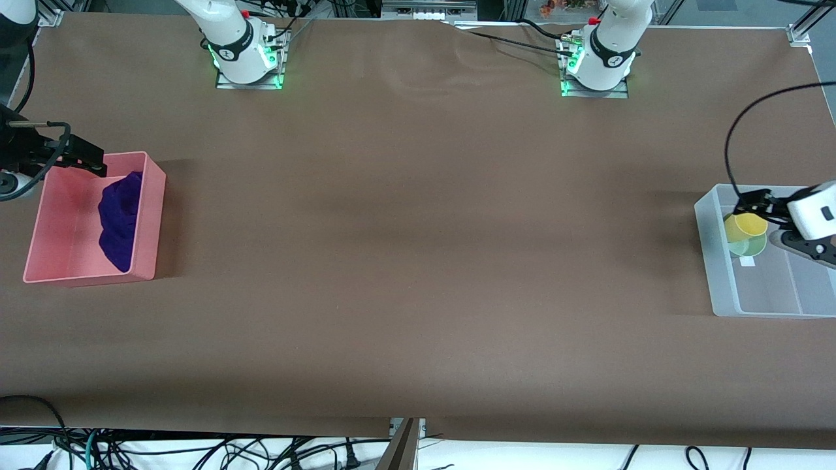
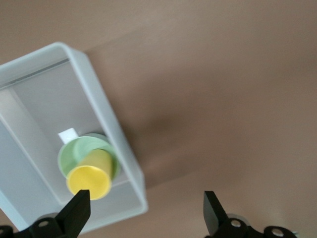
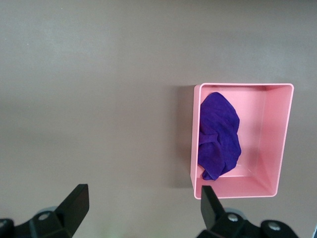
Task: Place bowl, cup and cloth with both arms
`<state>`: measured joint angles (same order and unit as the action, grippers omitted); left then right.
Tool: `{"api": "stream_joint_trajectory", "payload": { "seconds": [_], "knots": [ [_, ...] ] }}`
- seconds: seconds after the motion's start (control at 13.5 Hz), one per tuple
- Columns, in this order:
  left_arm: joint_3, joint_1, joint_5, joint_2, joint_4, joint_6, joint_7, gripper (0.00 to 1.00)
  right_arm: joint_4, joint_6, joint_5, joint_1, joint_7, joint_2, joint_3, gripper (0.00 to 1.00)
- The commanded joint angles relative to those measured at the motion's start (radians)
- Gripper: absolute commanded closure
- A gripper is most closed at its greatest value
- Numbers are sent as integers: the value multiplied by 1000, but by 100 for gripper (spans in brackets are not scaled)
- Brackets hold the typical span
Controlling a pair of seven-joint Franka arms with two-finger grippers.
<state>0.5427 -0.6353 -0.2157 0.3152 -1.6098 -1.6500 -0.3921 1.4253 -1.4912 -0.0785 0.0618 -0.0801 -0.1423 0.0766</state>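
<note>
Currently: cup [image 2: 89,177] in bowl [image 2: 87,154] just beside spread left gripper [image 2: 144,210] fingers; cloth [image 3: 219,135] in pink bin [image 3: 282,139], below spread right gripper [image 3: 143,207].

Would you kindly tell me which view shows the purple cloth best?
The right wrist view: the soft deep purple fabric cloth lies unobstructed inside the pink plastic bin. The front view shows it smaller; the left wrist view misses it.

Brown worktop [image 1: 418,261]. Pink bin [image 1: 65,258] rests directly on it at the right arm's end; clear plastic bin [image 1: 751,307] at the left arm's end.
</note>
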Motion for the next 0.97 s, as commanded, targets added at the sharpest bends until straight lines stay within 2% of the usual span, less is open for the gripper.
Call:
{"api": "stream_joint_trajectory", "payload": {
  "seconds": [0.0,0.15,0.3,0.37,0.45,0.59,0.67,0.74,0.82,0.89],
  "knots": [
    [129,-6,-2,10,91,111,189,0,-6,6,16,6,5,3,3,0],
    [180,-3,2,-5,126,131,251,0,-6,6,16,7,5,3,3,0],
    [149,61,16,-59,110,125,248,0,-6,6,16,6,5,3,3,0],
    [85,131,22,-99,107,122,251,0,-6,6,16,6,5,3,3,0],
    [-9,234,48,-137,88,118,254,0,-6,6,16,7,5,3,2,0],
    [-245,427,157,-200,24,72,254,0,-6,6,16,7,5,1,2,0],
    [-353,519,200,-246,-48,14,259,0,-6,5,16,7,5,1,2,0],
    [-427,576,228,-293,-127,-63,291,0,-6,5,16,7,5,3,2,0],
    [-447,594,236,-330,-189,-120,344,0,-6,5,16,7,5,1,2,0],
    [-446,597,231,-343,-206,-122,378,0,-6,5,17,7,5,1,2,0]
  ]
}}
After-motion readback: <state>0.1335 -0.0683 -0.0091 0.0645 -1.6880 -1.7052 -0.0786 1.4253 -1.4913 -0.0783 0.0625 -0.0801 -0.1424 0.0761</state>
